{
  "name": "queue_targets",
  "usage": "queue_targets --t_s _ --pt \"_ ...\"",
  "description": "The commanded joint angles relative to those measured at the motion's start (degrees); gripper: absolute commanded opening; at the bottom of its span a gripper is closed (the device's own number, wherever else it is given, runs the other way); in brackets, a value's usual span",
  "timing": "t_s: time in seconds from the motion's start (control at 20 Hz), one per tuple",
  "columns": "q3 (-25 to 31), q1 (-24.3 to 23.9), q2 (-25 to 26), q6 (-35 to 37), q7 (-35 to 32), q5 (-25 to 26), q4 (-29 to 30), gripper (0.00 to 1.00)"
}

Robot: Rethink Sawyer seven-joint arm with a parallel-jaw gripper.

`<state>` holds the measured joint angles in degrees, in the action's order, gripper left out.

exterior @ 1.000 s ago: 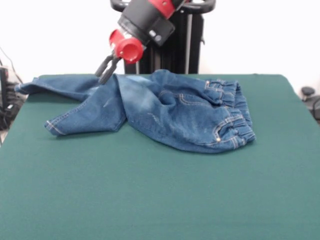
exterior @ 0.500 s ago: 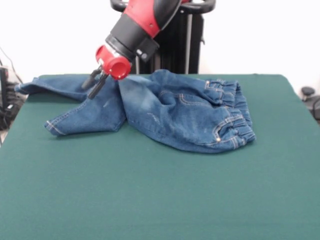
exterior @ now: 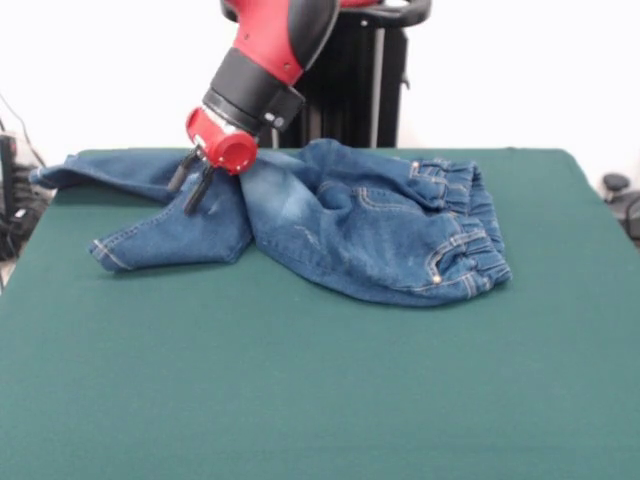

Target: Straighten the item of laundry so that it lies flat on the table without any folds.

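Note:
The item of laundry [exterior: 345,225], a small pair of blue jeans, lies crumpled across the far half of the table [exterior: 300,390]. Its elastic waistband is bunched at the right. One leg stretches to the far left edge, and the other is folded back toward the front left. My gripper [exterior: 182,198] hangs over the left leg near the crotch fold, tilted down and to the left. Its two dark fingers [exterior: 196,192] are apart and hold nothing. I cannot tell whether the tips touch the denim.
The dark green table top runs wide in front of the jeans and to their right. Cables and dark gear sit off the table at the left edge [exterior: 12,210]. A small dark object [exterior: 615,185] lies off the table at the right.
The gripper has come down and slightly left, staying over the left leg. Its fingers have stayed apart. The jeans have not moved.

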<state>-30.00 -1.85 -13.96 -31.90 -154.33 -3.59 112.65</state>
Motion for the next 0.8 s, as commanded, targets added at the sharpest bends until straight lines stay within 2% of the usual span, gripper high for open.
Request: queue_targets --t_s 0.05,0.15,0.3,0.65,0.7,0.8 --pt "15.2 -7.2 -3.1 4.9 -1.9 12.3 -8.2 1.0" --pt "24.3 -16.4 -6.8 13.7 0.3 22.7 -8.5 1.0" --pt "32.6 -24.3 -10.4 21.9 3.7 30.9 -7.8 1.0" --pt "38.8 -30.1 -11.1 28.1 8.6 38.7 -9.2 1.0" --pt "40.3 -31.0 -11.4 30.0 8.7 40.7 -9.5 0.0" --pt "41.8 -32.1 -11.6 31.5 9.9 41.5 -9.2 0.0"
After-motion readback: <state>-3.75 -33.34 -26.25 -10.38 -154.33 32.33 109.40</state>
